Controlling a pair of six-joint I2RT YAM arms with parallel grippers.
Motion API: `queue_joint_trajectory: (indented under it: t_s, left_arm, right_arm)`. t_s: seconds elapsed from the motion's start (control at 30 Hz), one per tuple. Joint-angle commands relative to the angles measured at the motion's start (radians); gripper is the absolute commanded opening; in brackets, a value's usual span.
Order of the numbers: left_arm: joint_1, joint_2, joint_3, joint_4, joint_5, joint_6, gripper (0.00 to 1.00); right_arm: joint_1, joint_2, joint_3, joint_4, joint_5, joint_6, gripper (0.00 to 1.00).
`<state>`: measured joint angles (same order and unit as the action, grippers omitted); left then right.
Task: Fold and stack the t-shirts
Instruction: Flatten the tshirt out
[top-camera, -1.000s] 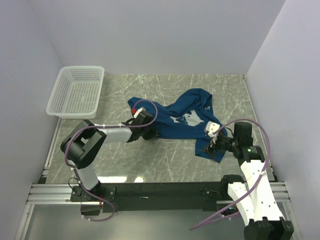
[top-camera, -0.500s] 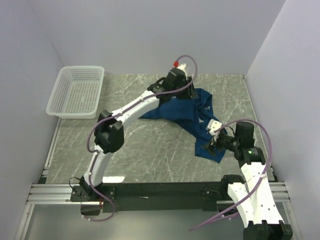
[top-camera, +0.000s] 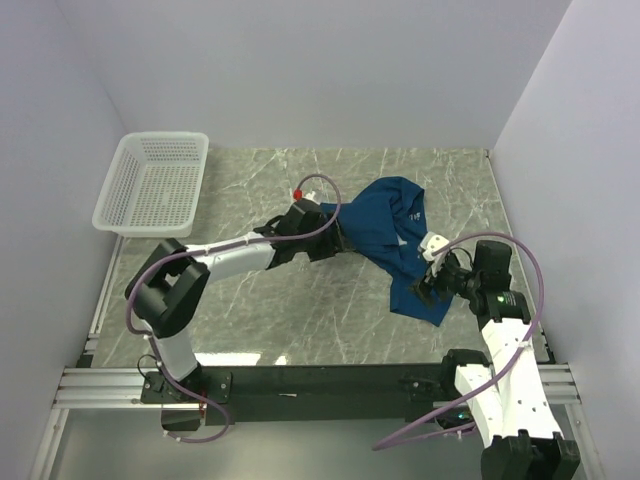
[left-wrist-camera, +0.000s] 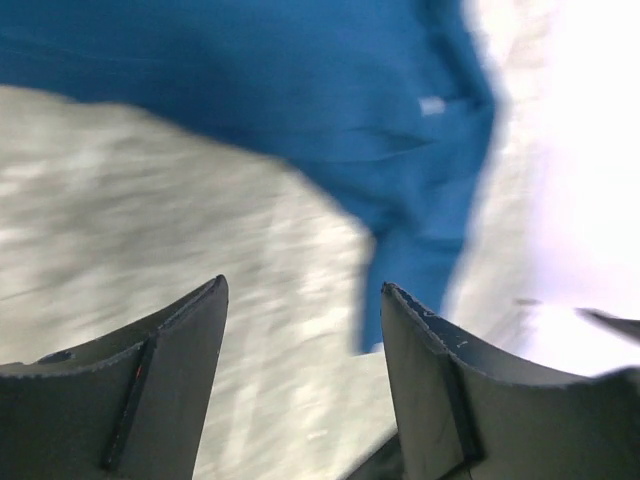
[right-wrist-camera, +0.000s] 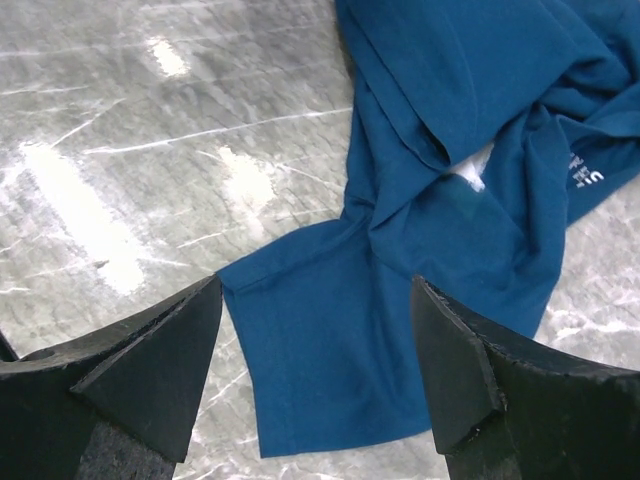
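Blue t-shirt (top-camera: 385, 222) lay crumpled between my claws, seen from above. Left wrist: left claw (left-wrist-camera: 302, 290) was spread, empty, cloth ahead. Right wrist: right claw (right-wrist-camera: 315, 285) was spread, empty, hem underneath. Risk: pinching bunched layers together would twist the fold.

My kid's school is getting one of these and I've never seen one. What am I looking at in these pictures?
Two robot arms are bolted at the near edge of a marble-patterned table. The wide picture comes from a fixed camera above and behind them; the other two come from a camera on each wrist, showing its own fingers. A crumpled dark blue t-shirt lies on the table, a white mesh basket at the far left. The left gripper and right gripper are both open, holding nothing.
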<state>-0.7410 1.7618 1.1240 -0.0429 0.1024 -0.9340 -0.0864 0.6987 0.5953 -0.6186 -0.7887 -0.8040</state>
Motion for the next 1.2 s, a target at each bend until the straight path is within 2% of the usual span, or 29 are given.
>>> queue_joint_trajectory:
  t_s: [0.0,0.03,0.13,0.3,0.63,0.87,1.03,1.17]
  left_arm:
    - [-0.027,0.057,-0.056,0.362,0.115,-0.253,0.67]
    - [-0.031,0.074,-0.055,0.400,0.117,-0.320,0.67]
    - [-0.046,0.143,-0.006,0.439,0.086,-0.393,0.67]
    - [-0.049,0.232,0.095,0.457,0.051,-0.439,0.67]
    - [-0.086,0.399,0.318,0.387,0.128,-0.466,0.63]
    - [-0.104,0.458,0.362,0.379,0.117,-0.519,0.62]
    - [-0.113,0.484,0.424,0.281,0.065,-0.532,0.57]
    - [-0.112,0.495,0.413,0.276,0.034,-0.546,0.54]
  right_arm:
    - [-0.013,-0.001,0.001,0.049,0.019,0.032,0.82]
    - [-0.018,-0.002,0.000,0.048,0.014,0.032,0.82]
    - [-0.044,-0.002,-0.002,0.043,-0.006,0.028,0.82]
    - [-0.101,0.005,0.006,0.016,-0.046,0.006,0.82]
    - [-0.162,0.004,0.004,0.005,-0.081,-0.001,0.82]
    - [-0.185,0.001,0.001,-0.004,-0.096,-0.011,0.82]
    - [-0.191,0.001,0.004,-0.012,-0.104,-0.018,0.82]
    - [-0.199,-0.005,0.003,-0.018,-0.112,-0.020,0.82]
